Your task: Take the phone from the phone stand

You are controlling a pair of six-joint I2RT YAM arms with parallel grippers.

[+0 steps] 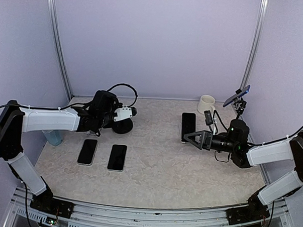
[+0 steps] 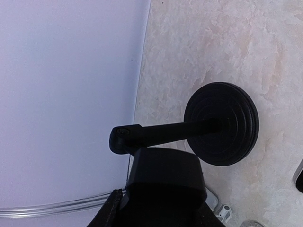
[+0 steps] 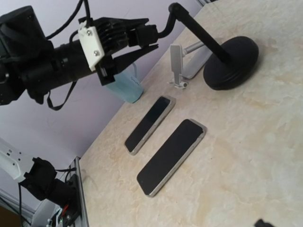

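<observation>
Left fingers (image 1: 133, 111) clamped on black stand (image 1: 123, 126); right fingers (image 1: 193, 135) spread, high above the table

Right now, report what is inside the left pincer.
The top end of the black phone stand, clamped in the shut left pincer. The pincer covers that end, so its holder cannot be seen.

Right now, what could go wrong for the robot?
The left gripper is shut on the top of the black stand; a pull could tip it onto the two phones lying nearby. The open right gripper is high above the table; coming down, it might shove another phone toward the mug.
</observation>
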